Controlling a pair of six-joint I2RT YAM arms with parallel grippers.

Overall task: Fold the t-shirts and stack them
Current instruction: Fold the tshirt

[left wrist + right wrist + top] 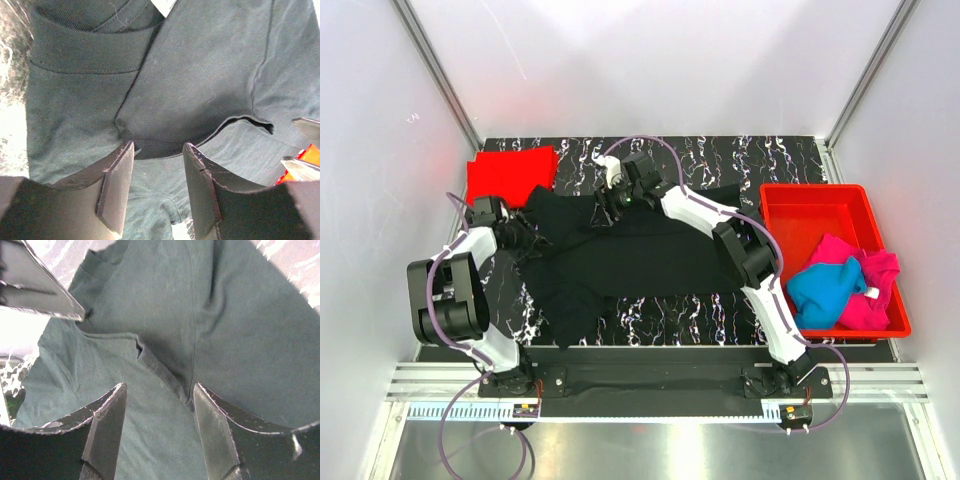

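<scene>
Reaching inward over the desk (740,150) with left claw (158,145) and right claw (159,386), both parted, above one spread black t-shirt (650,258); one folded red t-shirt (508,172) beside; one blue t-shirt (823,290), one magenta t-shirt (876,292) in bin (815,188).

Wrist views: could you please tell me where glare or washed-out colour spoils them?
Left wrist: the table burns out white at the left edge, the black shirt reads washed grey-green. Right wrist: same faded shirt, white glare on the table at left. Top view: even light, shirt truly black.
</scene>
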